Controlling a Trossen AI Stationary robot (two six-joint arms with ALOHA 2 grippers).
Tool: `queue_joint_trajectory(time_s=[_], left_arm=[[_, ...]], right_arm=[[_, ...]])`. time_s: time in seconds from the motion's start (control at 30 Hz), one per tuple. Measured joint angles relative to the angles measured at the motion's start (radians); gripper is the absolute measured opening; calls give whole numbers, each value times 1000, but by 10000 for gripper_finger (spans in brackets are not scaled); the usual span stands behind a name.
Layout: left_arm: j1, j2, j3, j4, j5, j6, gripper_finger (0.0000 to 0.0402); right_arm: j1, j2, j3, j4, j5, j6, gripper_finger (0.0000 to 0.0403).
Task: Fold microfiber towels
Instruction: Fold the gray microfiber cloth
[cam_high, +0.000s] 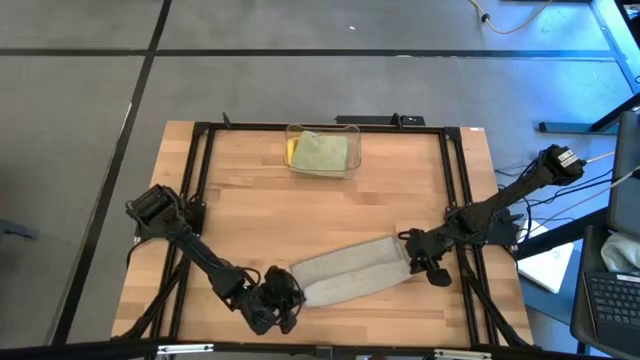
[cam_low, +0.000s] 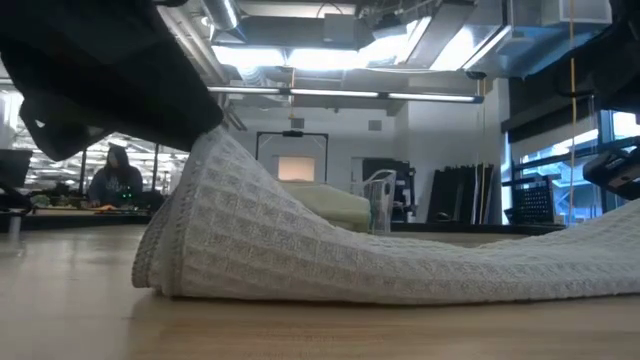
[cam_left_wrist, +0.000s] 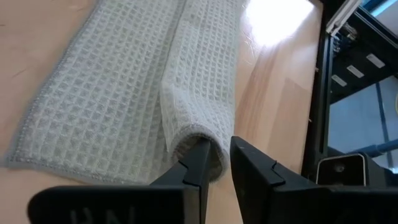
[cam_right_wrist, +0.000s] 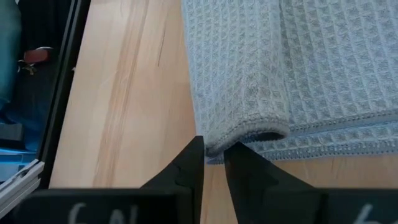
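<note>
We see the grey towel (cam_high: 350, 271) lying folded in a long strip on the wooden counter (cam_high: 330, 205), near the front edge; our left claw (cam_high: 283, 292) is at one end of it, with its fingers a little apart and the rolled fold right at their tips; our right claw (cam_high: 418, 253) is at the other end, its fingers also a little apart at the fold. Far back on the counter, a clear bin (cam_high: 322, 150) holds a pale green towel (cam_high: 322, 154) on top of a yellow towel (cam_high: 291, 151).

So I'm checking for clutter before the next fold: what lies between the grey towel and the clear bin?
Only bare wooden table between the grey towel and the clear bin, as the high view shows.
</note>
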Motion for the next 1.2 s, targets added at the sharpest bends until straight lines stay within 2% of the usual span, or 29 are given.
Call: queue_joint_trajectory(time_s=[0.37,0.5,0.7,0.8,0.97,1.2], left_arm=[[-1,0,0,1,3,-34,53],[1,0,0,3,-28,-45,56],[33,0,0,2,-40,-33,51],[46,1,0,2,-40,-33,51],[48,2,0,2,-29,-34,51],[40,2,0,1,30,-123,51]], right_arm=[[0,0,0,40,34,-1,66],[0,0,0,45,35,-2,66],[0,0,0,57,105,-4,65],[0,0,0,58,121,-5,53],[0,0,0,58,124,-6,9],[0,0,0,55,123,-23,13]])
